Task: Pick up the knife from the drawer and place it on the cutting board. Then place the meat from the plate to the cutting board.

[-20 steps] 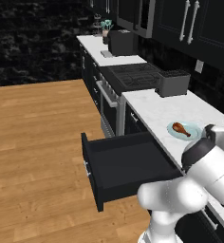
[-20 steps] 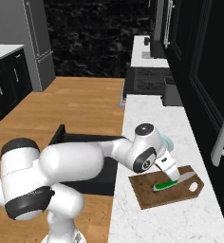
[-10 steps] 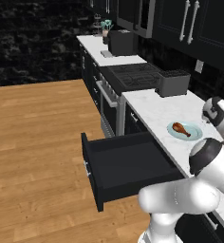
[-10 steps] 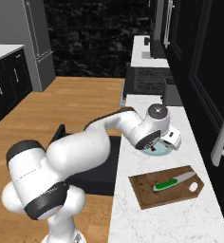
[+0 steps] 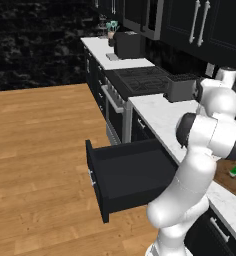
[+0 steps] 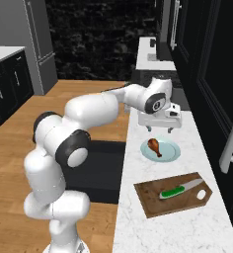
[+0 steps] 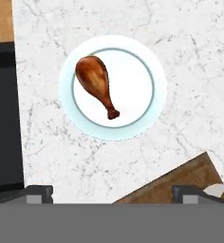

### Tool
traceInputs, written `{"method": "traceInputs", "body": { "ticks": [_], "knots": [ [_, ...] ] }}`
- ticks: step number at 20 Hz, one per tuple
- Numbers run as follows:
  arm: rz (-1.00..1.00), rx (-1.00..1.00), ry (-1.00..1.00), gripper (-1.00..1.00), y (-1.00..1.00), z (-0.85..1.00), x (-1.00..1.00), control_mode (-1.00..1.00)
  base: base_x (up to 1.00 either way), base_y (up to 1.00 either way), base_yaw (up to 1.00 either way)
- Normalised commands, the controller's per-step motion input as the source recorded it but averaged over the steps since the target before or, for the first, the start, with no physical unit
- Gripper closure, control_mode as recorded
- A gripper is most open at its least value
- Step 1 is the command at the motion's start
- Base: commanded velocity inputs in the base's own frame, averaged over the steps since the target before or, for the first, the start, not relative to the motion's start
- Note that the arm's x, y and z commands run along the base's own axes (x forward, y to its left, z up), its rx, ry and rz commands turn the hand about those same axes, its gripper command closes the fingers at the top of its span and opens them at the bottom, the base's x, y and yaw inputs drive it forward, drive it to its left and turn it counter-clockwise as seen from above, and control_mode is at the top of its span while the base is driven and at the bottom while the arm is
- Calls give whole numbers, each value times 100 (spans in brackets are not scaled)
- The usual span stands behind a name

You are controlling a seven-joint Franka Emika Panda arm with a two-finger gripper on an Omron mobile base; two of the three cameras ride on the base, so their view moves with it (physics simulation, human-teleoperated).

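- Now my tool (image 6: pixel 159 129), jaws spread and empty, has swung from the dark brown wooden cutting board (image 6: pixel 153 197), leaving the green-handled knife (image 6: pixel 177 189) there.
- Next target: glossy reddish-brown drumstick (image 7: pixel 96 83) on the pale blue-green plate (image 7: pixel 147 121), directly below.

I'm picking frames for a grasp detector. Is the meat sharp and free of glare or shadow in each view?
Hand view: the meat is sharp, with only soft highlights, on the evenly lit plate. Right base view: smaller but clear, with the open hand above it.
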Motion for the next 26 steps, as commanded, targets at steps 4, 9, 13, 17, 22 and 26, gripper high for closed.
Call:
{"method": "traceInputs", "body": {
  "ticks": [4, 9, 13, 17, 22, 26],
  "knots": [
    [7, -21, 36, -100, 26, -83, 0, -100, 0, 0, 0],
    [19, -2, 28, -100, 1, -100, 16, -100, 0, 0, 0],
    [17, 4, 25, -100, 7, -94, 35, -100, 0, 0, 0],
    [14, 4, 7, -100, -1, -37, 26, -100, 0, 0, 0],
    [6, 6, 0, -100, 0, -21, 31, -100, 0, 0, 0],
    [5, 13, 1, -100, -2, -22, 23, -100, 0, 0, 0]
  ]
}}
